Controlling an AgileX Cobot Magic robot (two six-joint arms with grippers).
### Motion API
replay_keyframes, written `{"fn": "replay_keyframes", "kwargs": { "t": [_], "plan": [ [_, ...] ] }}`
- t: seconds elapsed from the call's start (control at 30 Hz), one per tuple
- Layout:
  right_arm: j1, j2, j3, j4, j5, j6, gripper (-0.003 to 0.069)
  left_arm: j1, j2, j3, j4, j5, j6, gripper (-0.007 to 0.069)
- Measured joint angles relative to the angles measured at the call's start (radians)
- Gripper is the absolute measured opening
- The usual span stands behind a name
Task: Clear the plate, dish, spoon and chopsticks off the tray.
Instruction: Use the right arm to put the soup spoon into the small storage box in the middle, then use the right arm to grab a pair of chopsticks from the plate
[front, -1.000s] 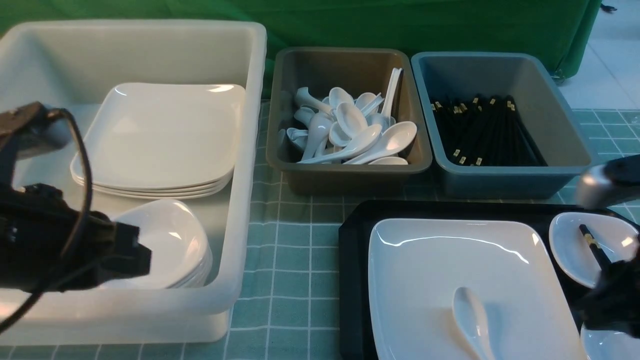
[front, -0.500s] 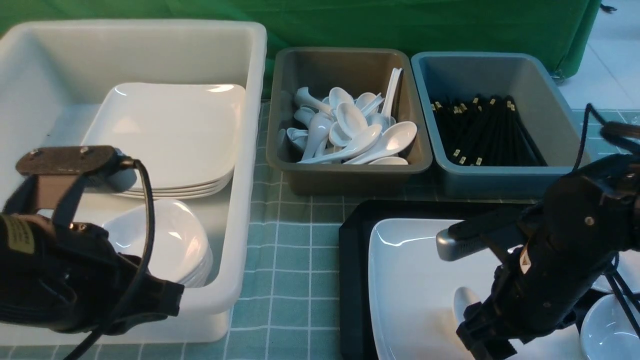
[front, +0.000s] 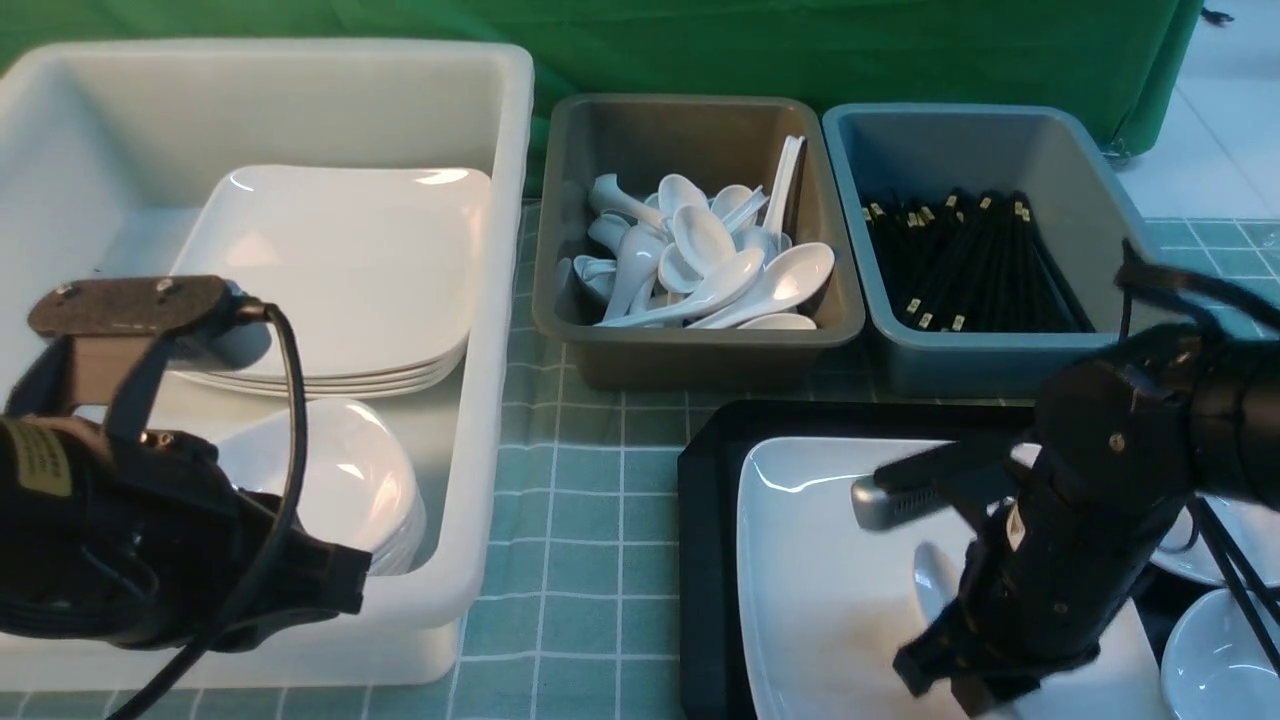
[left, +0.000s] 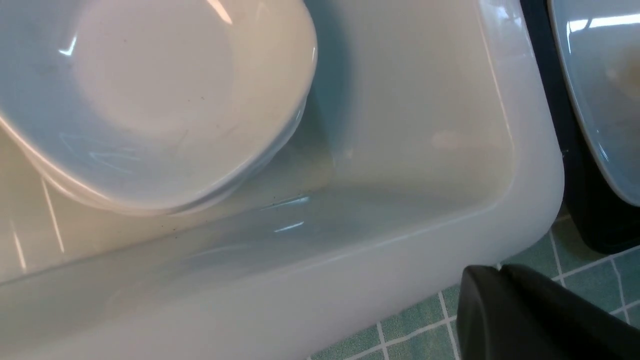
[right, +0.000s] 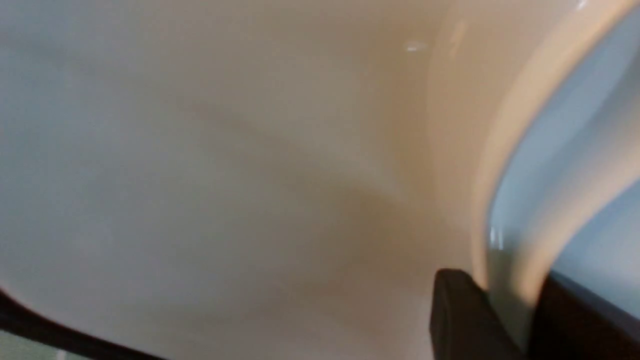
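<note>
– White spoon (front: 932, 585) location?
– On plate (front: 830, 560), toward its near edge, handle pinched by right gripper (right: 510, 300)
– Left gripper (left: 500, 280)?
– Pressed together, beside white bin's (front: 495, 350) near right corner
– Farther back?
– Chopsticks (front: 1228, 560) by tray's (front: 705, 560) right edge

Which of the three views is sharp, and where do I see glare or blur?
Front view: sharp, with glare streaks on the plate. Left wrist view: soft, glints in the white bin. Right wrist view: out of focus, the spoon between the fingers only a pale band.
</note>
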Motion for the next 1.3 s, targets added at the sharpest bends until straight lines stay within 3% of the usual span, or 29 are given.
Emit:
{"fn": "replay_keyframes", "kwargs": {
  "t": [0.13, 0.4, 0.53, 0.67, 0.8, 0.97, 1.03, 1.1, 1.2, 1.3],
  "plan": [
    [0.000, -0.061, -0.142, 0.003, -0.016, 0.006, 0.0184, 0.000, 0.000, 0.000, 0.000, -0.006, 0.000, 0.0000],
    [0.000, 0.073, -0.529, -0.002, -0.483, 0.005, 0.0184, 0.000, 0.000, 0.000, -0.024, 0.006, 0.002, 0.0000],
    [0.000, 0.221, -0.681, -0.002, -0.556, 0.008, 0.0189, 0.000, 0.000, 0.000, -0.038, 0.053, 0.001, 0.0000],
    [0.000, 0.334, -0.777, -0.002, -0.577, 0.008, 0.0281, 0.000, 0.000, 0.000, -0.037, 0.089, 0.001, 0.0000],
    [0.000, 0.402, -0.828, -0.002, -0.573, 0.008, 0.0428, 0.000, 0.000, 0.000, -0.034, 0.105, 0.004, 0.0001],
    [-0.003, 0.399, -0.836, -0.016, -0.450, 0.008, 0.0472, 0.000, 0.000, 0.000, -0.023, 0.106, 0.004, 0.0005],
    [-0.011, 0.369, -0.836, -0.035, -0.357, 0.008, 0.0451, 0.000, 0.000, 0.000, -0.019, 0.108, 0.004, 0.0007],
    [-0.025, 0.330, -0.836, -0.071, -0.224, 0.004, 0.0381, 0.000, 0.000, 0.000, -0.019, 0.108, 0.004, 0.0007],
    [-0.084, 0.202, -0.836, -0.163, 0.073, -0.036, 0.0133, 0.000, 0.000, 0.000, -0.019, 0.108, 0.004, 0.0008],
    [-0.167, 0.083, -0.794, -0.202, 0.287, -0.058, 0.0038, 0.000, 0.000, 0.000, -0.019, 0.101, 0.014, 0.0008]
  ]
}}
